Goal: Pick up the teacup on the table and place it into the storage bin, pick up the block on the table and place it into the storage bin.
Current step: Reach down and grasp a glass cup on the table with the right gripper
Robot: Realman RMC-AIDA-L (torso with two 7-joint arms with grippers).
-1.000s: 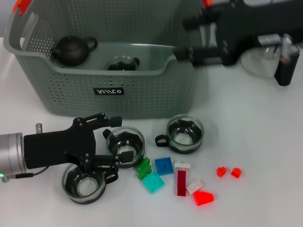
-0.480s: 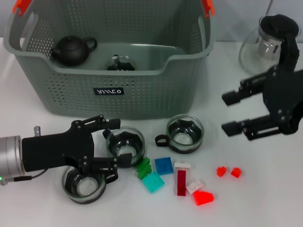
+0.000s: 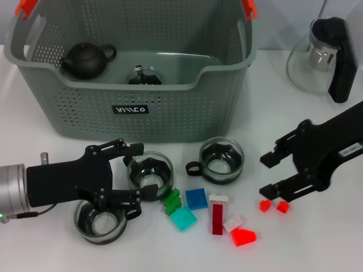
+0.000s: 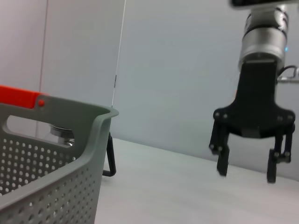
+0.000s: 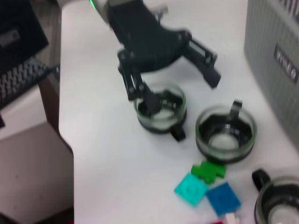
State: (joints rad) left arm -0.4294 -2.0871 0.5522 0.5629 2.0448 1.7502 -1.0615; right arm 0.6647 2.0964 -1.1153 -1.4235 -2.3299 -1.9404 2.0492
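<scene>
Teacups are sitting on the white table [image 3: 317,238] in front of the storage bin [image 3: 187,107]. Starting at the left, the left gripper [image 3: 122,175] is staying low with its jaws spread wide, one finger over the nearest teacup [image 3: 101,220] and the other beside the middle teacup [image 3: 150,174], gripping neither. A third teacup [image 3: 222,160] is standing just beyond, and the bin behind is already holding a dark teapot [image 3: 86,59] and a glass cup [image 3: 144,76]. Moving right, loose blocks are lying scattered, among them a blue block [image 3: 197,198] and two small red blocks [image 3: 274,206]. The right gripper [image 3: 271,175] has swung down from over the bin and is now hovering with wide, empty jaws right above those red blocks.
</scene>
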